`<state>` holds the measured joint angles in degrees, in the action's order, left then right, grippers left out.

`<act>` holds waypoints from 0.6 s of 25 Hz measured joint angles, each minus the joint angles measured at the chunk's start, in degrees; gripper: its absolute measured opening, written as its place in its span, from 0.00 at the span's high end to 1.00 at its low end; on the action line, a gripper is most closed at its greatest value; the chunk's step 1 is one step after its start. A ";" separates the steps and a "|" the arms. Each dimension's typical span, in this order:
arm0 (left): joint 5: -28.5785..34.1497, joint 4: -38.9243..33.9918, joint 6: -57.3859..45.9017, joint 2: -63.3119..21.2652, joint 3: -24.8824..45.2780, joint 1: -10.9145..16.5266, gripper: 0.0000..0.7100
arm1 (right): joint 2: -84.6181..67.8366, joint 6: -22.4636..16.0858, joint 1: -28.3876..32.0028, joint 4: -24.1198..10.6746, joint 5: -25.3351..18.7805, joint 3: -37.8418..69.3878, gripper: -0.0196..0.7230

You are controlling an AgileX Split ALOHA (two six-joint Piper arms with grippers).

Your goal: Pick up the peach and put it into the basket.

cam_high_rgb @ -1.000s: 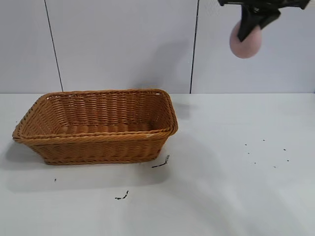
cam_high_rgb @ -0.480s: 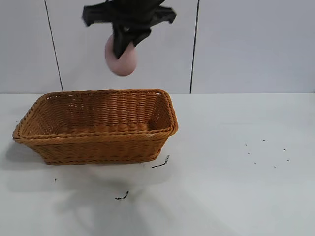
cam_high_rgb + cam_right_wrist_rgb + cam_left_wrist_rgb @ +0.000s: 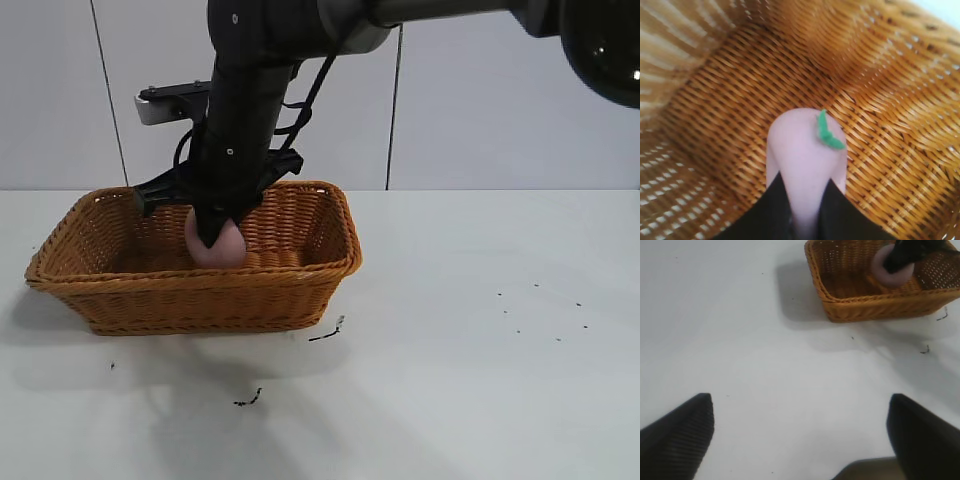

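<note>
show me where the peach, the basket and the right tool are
peach [image 3: 805, 150]: right wrist view, its pale pink top.
basket [image 3: 200, 280]: exterior view, near braided rim.
right tool [image 3: 214, 232]: exterior view, its tips at the peach, inside the basket.

The basket [image 3: 195, 265] sits on the left part of the table [image 3: 480, 380]. The peach [image 3: 216, 244] is inside it, near its middle, under the right gripper [image 3: 212, 232].

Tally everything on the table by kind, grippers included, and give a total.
Peach: 1, pink, inside the basket at the right gripper's tips
Basket: 1, orange-brown wicker
Right gripper: 1, lowered into the basket
Left gripper: 1, open, apart from the basket over bare table
Total: 4
</note>
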<state>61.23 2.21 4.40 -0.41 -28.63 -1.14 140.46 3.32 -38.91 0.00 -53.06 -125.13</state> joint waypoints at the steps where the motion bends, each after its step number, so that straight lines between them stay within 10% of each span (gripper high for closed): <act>1: 0.00 0.00 0.00 0.00 0.00 0.00 0.03 | -0.72 0.00 0.00 0.00 -0.20 0.00 0.07; 15: 0.00 0.00 0.00 0.00 0.00 0.00 0.03 | -10.39 0.08 13.47 -0.41 -3.91 -0.06 0.05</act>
<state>61.23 2.21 4.40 -0.41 -28.63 -1.14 130.06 3.40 -25.44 -0.41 -56.97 -125.19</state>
